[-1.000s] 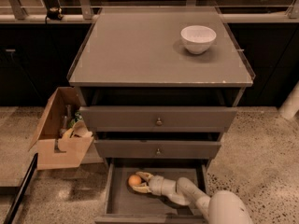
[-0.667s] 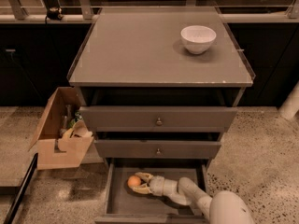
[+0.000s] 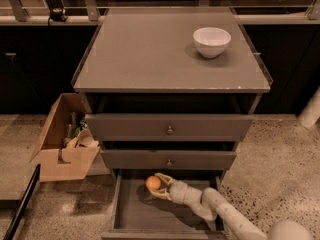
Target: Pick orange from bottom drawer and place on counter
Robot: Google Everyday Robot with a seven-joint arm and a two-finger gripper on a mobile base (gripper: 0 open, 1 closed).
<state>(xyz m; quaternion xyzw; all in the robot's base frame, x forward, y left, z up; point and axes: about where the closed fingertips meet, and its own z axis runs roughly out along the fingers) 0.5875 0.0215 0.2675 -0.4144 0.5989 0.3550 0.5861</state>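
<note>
The orange (image 3: 153, 182) is in the open bottom drawer (image 3: 134, 215), near its back and left of centre. My gripper (image 3: 154, 186) reaches into the drawer from the lower right, with one finger above the orange and one below it, shut on it. The orange is held slightly above the drawer floor, with a shadow under it. The counter (image 3: 150, 54) is the flat grey-brown top of the cabinet above.
A white bowl (image 3: 212, 41) stands on the counter at the back right. The two upper drawers (image 3: 170, 128) with round knobs are closed above the gripper. An open cardboard box (image 3: 65, 156) with items sits on the floor left of the cabinet.
The orange and the gripper around it have moved a little up and to the right inside the drawer. The rest of the scene has not moved.
</note>
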